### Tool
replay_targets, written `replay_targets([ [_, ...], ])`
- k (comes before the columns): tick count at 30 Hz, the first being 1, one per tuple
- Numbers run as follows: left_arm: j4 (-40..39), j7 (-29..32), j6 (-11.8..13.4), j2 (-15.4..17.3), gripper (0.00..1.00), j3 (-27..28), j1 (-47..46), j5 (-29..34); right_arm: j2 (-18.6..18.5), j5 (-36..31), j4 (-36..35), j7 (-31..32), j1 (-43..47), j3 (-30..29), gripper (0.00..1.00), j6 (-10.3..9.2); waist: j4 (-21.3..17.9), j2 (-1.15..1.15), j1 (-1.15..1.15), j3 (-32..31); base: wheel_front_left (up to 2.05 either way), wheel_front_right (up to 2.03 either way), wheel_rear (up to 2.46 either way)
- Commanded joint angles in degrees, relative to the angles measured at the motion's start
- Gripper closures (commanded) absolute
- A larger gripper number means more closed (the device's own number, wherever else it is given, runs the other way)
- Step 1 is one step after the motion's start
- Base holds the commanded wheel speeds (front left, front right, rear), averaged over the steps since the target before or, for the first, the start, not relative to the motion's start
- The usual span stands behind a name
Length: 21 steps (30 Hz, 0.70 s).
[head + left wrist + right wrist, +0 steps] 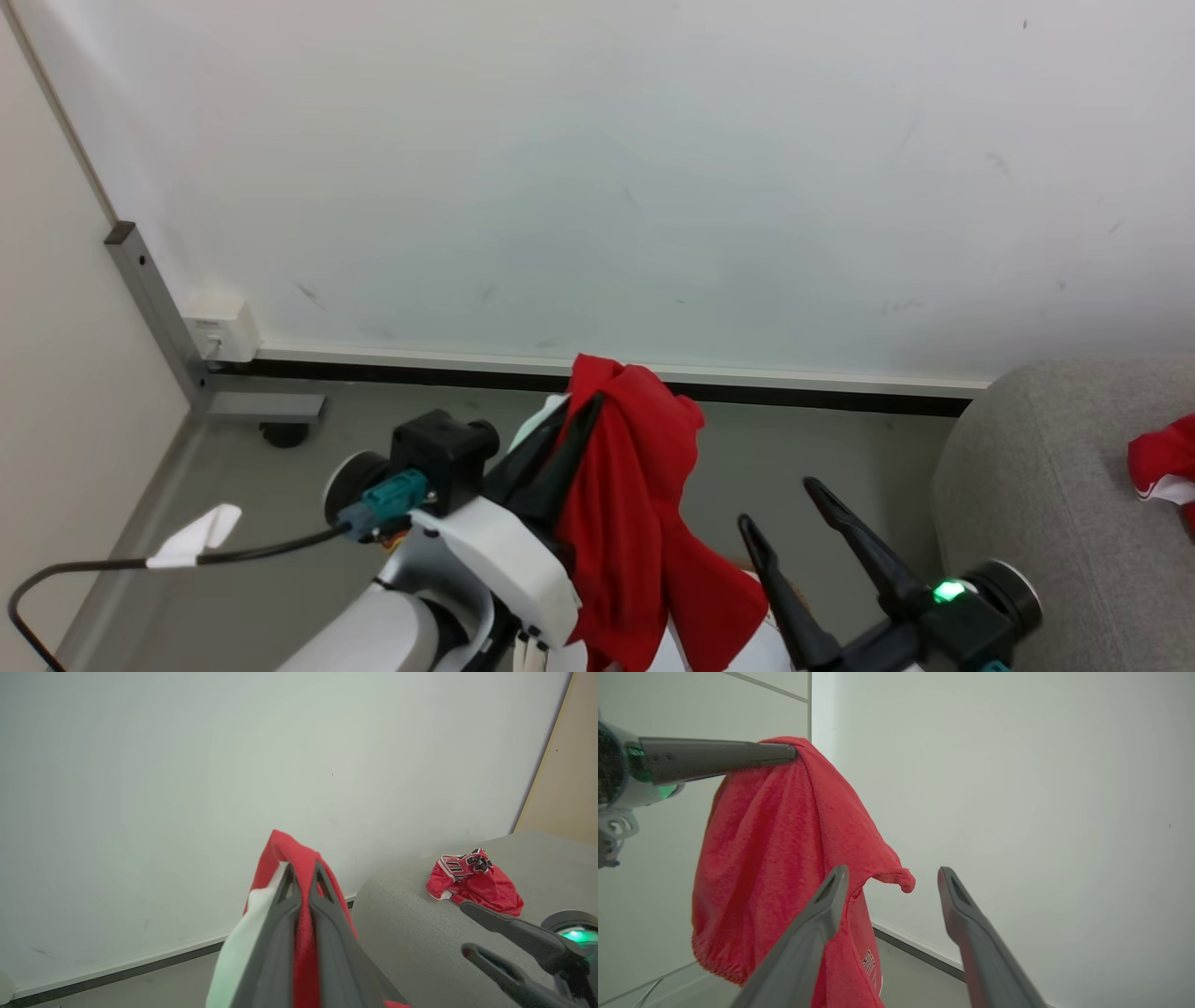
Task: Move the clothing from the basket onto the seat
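A red garment [635, 504] hangs in the air in front of the white wall, pinched at its top by my left gripper [583, 401], which is shut on it; the left wrist view shows the same cloth [303, 933] squeezed between the fingers with white trim on its left. My right gripper [780, 504] stands open and empty just right of the hanging cloth, and its own view shows the garment [780, 858] draped to the left of its fingers. A second red garment [472, 882] with black-and-white lettering lies crumpled on the grey seat [420, 942]. The basket is partly in view below the hanging cloth.
The white wall [597, 168] stands close ahead above a dark skirting strip. A grey metal post [154, 308] with a white box and a castor sits at the left corner. A black cable [140, 565] trails from my left arm. The seat's rounded edge [1018, 485] lies to the right.
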Motion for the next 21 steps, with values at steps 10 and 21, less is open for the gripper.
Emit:
replay_targets([
  [10, -0.7, 1.8, -2.1, -1.7, 1.00, -4.4, 0.7, 0.5, -0.9, 3.7, 11.1, 0.9, -14.1, 15.0, 0.00, -0.13, -0.3, -0.01, 0.00, 0.8, 0.00, 0.00, 0.00],
  [21, 1.5, 0.7, -3.3, -3.7, 1.00, -6.4, 0.6, -0.1, 2.1, 8.8, 22.8, 0.0, -20.4, 20.0, 1.00, -0.13, 1.1, -0.01, 0.00, 0.9, 0.00, 0.00, 0.00],
])
